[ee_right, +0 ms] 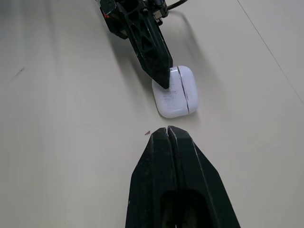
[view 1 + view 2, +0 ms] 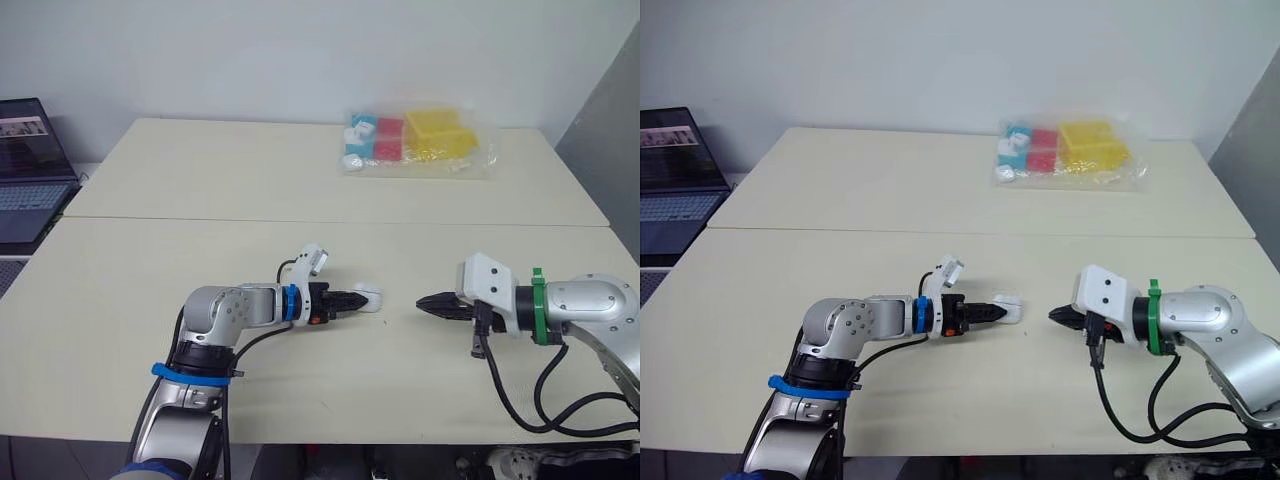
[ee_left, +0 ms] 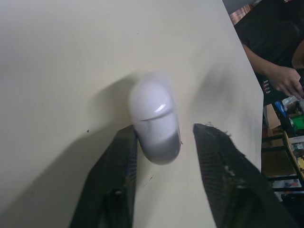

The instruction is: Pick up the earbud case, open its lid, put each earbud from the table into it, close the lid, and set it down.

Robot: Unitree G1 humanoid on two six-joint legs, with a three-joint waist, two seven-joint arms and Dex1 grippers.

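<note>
earbud case [image 2: 369, 298] on table [image 2: 150, 260], bag [image 2: 415, 142] behind

text: none you can read | earbud case [image 1: 174, 92]: faint grey print, illegible | laptop [image 2: 30, 170] screen: too small for you to read

The white, rounded earbud case [image 1: 175, 92] is lying flat on the bench [image 2: 200, 260], lid shut, near its front middle.

The white earbud case [image 2: 370, 297] lies on the table [image 2: 200, 180]. The left tool [image 2: 357, 300] meets the case's near-left end. The right tool [image 2: 424, 301], fingers pressed together, points at the case from its other side, near but apart.
</note>
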